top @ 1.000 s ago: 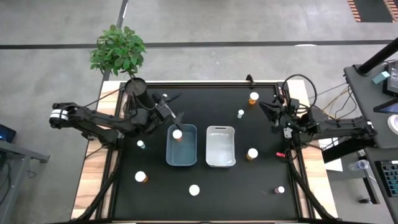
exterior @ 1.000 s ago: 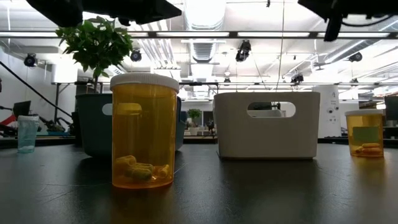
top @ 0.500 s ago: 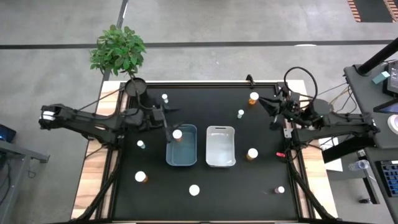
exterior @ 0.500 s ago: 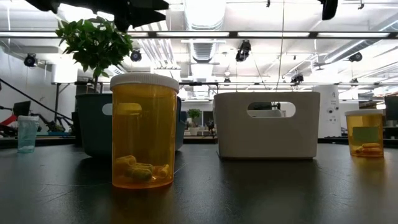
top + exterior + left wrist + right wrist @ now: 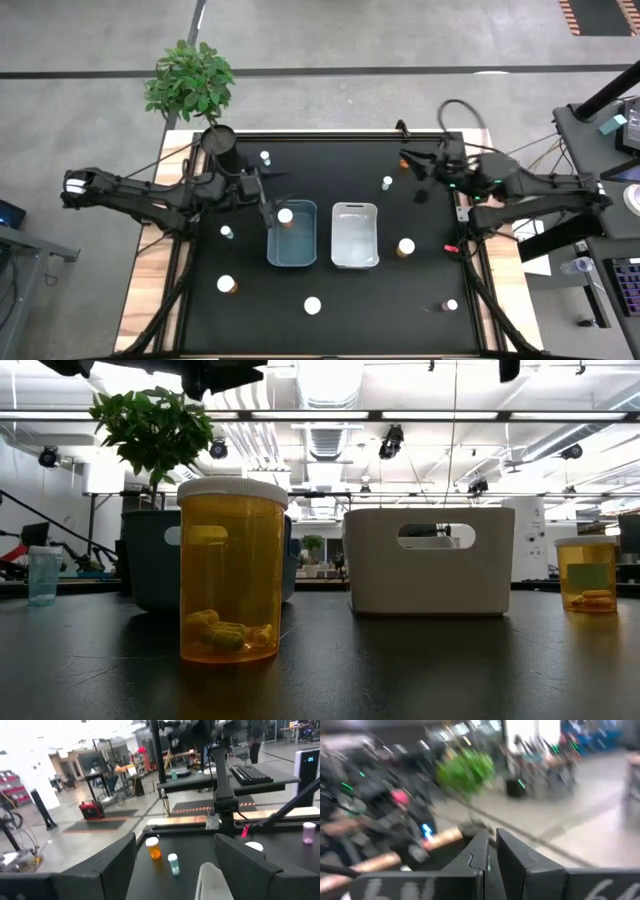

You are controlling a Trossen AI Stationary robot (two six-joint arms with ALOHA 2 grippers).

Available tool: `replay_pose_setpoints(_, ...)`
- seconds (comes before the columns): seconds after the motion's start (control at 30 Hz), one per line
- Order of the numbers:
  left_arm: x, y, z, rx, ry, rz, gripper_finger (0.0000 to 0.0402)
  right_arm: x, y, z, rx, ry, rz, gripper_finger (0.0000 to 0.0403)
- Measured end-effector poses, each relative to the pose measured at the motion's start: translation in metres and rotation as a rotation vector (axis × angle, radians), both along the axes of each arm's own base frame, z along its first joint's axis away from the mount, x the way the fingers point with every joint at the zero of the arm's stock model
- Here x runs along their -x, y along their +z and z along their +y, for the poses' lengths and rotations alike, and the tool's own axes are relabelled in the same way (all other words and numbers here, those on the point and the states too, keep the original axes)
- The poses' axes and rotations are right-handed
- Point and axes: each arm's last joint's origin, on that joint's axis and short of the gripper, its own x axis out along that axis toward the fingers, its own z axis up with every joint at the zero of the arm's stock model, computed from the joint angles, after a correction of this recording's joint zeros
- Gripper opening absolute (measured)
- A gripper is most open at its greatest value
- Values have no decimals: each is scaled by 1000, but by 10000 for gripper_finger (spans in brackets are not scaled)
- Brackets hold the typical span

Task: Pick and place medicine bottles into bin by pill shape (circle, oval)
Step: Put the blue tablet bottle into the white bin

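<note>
Table [image 5: 330,330], black-topped, carries everything; at its middle stand the blue bin [image 5: 291,234] and, just beside it, the white bin [image 5: 355,235]; medicine bottles lie scattered around them, one white-capped bottle [image 5: 286,215] already inside the blue bin at its far end, an orange bottle [image 5: 405,246] just right of the white bin, a small teal bottle [image 5: 387,183] beyond it, others near the front edge and the left side. Left gripper [image 5: 268,199] hangs at the blue bin's far left corner, fingers spread wide with nothing between them; right gripper [image 5: 419,172] is raised over the far right part of the table, fingers pressed together, empty. Judging by that, the next pick falls to the right arm: it should part its fingers before descending, come straight down over a cap, close on the body below the cap, and read the pill shape before choosing a bin; a tilted approach could topple so light a bottle.
</note>
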Motion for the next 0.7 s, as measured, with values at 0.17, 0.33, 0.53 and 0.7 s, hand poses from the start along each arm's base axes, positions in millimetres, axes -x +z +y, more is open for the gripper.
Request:
replay_pose_setpoints(0.17,0,-1,0,-50,3,23,251,-14,-2,-4,-125,-124,199,28)
replay_pose_setpoints(0.33,0,-1,0,-79,10,31,251,-26,-2,-10,-234,-213,356,28)
replay_pose_setpoints(0.53,0,-1,0,-79,10,30,251,-39,-20,-23,-312,-346,631,28)
replay_pose_setpoints(0.7,0,-1,0,-78,10,28,251,-45,-31,-40,-388,-366,754,28)
